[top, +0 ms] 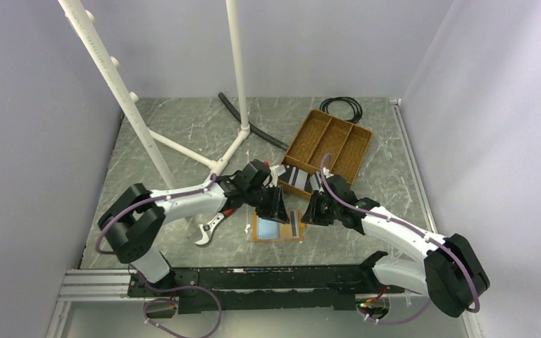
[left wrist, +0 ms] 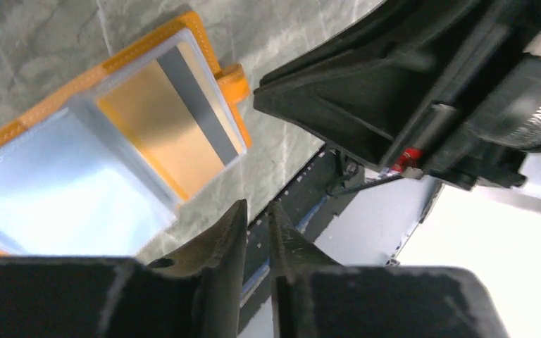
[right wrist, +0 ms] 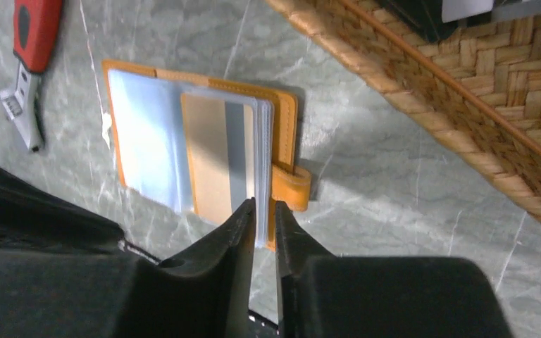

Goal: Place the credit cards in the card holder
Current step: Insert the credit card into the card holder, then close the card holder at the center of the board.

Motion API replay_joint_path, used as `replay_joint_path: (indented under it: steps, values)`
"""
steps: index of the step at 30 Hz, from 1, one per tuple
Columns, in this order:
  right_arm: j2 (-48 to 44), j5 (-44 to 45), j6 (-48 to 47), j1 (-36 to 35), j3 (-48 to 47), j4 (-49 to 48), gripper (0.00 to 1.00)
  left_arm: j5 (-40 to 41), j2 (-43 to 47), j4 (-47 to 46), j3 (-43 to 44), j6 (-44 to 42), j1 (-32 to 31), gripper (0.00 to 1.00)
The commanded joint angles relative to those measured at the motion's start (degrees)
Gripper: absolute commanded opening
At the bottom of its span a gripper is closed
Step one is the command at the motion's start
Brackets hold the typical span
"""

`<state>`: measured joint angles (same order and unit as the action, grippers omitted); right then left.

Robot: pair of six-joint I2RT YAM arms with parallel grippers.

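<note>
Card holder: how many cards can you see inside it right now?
1: a tan rectangular card with a grey stripe, in the top clear sleeve on the clasp side of the open orange leather-like card holder. Others may hide beneath.

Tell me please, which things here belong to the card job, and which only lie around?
For the job: card holder, credit cards, woven tray that holds them.
Lying about: red-handled tool, black cable, white pipe stand, black tube.
</note>
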<state>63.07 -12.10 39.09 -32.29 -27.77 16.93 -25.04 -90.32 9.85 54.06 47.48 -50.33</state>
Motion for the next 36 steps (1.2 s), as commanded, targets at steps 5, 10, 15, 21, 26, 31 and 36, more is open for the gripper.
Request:
replay_joint_path:
  steps: [5, 10, 15, 21, 26, 31, 36]
  values:
    - [4.87, 19.01, 6.71, -7.08, -4.1, 0.39, 0.05, -1.06, -10.65, -4.74, 0.92, -1.71, -0.34, 0.12]
    - [6.3, 18.31, 5.98, -8.63, -3.97, -1.49, 0.06, 2.92, -11.76, -3.09, -0.34, -2.07, -0.27, 0.09]
    - [9.1, 21.37, 5.48, -11.9, -5.78, -0.15, 0.08, 5.71, -11.81, -0.92, -2.35, -0.99, -0.27, 0.05]
    - [14.01, 28.63, 14.23, -13.25, -6.13, 9.33, 0.21, 7.66, -11.23, 0.69, -4.82, 0.77, 0.92, 0.0]
    - [7.34, 28.98, 21.99, -13.26, 0.41, 13.39, 0.32, 8.37, -10.97, 1.35, -6.28, 1.38, 1.93, 0.0]
    - [-3.0, 31.07, 22.02, -13.28, 1.3, 18.97, 0.39, 7.35, -11.34, 0.55, -6.14, 0.97, 2.18, 0.0]
    - [-6.15, 26.83, 10.26, -13.32, -0.74, 13.65, 0.49, 6.42, -11.74, 0.0, -5.76, 0.45, 2.21, 0.0]
